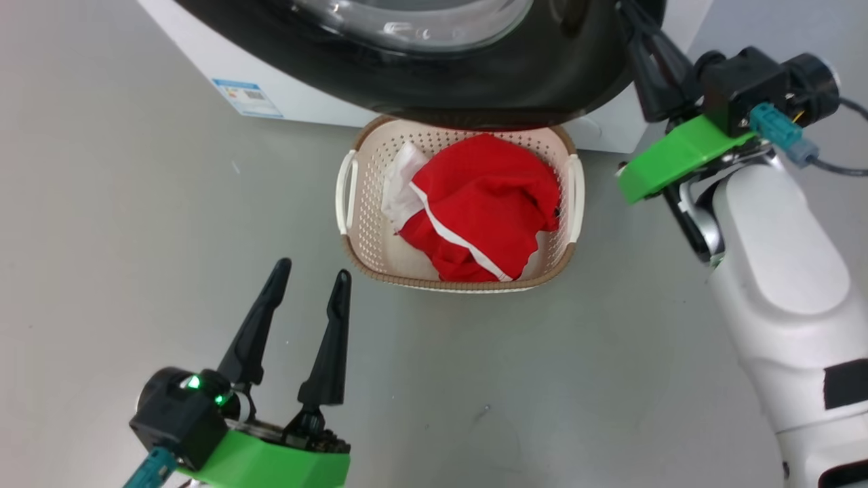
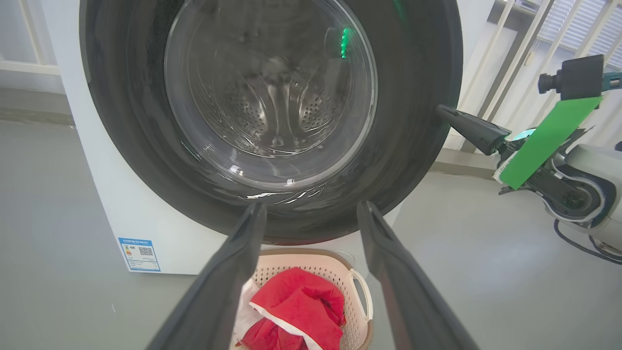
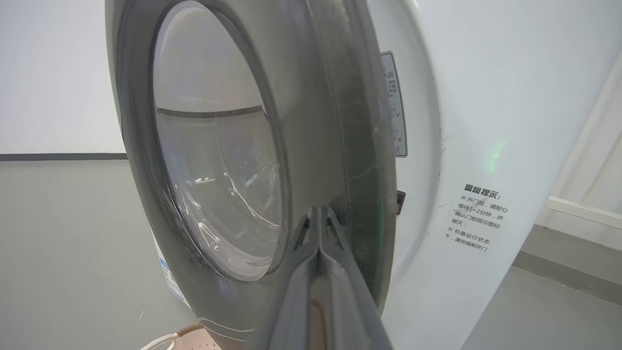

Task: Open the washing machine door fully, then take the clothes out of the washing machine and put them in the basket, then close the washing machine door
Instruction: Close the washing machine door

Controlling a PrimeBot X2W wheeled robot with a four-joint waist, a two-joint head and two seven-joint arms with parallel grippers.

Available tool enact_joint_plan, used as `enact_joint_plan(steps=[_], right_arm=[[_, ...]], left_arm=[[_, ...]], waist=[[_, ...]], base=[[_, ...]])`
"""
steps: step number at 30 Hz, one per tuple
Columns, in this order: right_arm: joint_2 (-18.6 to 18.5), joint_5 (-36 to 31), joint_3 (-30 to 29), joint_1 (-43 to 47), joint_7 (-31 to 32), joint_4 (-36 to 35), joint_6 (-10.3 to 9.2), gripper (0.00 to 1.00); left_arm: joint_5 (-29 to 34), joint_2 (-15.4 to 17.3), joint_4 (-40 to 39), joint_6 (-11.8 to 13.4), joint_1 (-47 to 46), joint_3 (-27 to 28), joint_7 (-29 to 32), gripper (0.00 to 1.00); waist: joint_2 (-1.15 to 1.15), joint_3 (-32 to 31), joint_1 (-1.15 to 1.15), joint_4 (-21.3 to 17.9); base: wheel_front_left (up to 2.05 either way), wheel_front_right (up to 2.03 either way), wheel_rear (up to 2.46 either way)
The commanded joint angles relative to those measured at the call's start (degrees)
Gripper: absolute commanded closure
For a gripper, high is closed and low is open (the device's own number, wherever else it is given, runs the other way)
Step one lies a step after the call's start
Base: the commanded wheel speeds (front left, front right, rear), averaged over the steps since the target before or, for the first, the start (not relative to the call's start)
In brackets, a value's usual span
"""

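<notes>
From the head, we see the clothes (image 1: 485,203) piled in the basket (image 1: 369,203), which sits on the floor (image 1: 135,203) just under the washing machine door (image 1: 542,81). Our left gripper (image 1: 313,268) hangs empty, fingers spread, short of the basket. From the left wrist, the door stands partly open, out from the washing machine's front. From the right wrist, our right gripper (image 3: 320,211) has its fingers pressed together, tips at the door's black rim.
</notes>
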Motion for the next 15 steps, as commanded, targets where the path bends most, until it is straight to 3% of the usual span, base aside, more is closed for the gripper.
enact_joint_plan(steps=[1,15], right_arm=[[0.15,-0.93,-0.34,-2.51,-0.29,-0.07,0.19,1.00],[-2.25,-4.59,-3.60,-12.61,-0.29,7.25,0.19,1.00]], left_arm=[[0.21,0.30,-1.06,-0.70,-1.94,1.51,-0.60,0.00],[0.22,-1.11,0.02,-2.65,-4.28,1.37,-0.69,0.00]], waist=[[0.00,1.17,0.00,1.14],[0.00,4.98,0.00,4.19]], base=[[0.00,0.00,0.00],[0.00,0.00,0.00]])
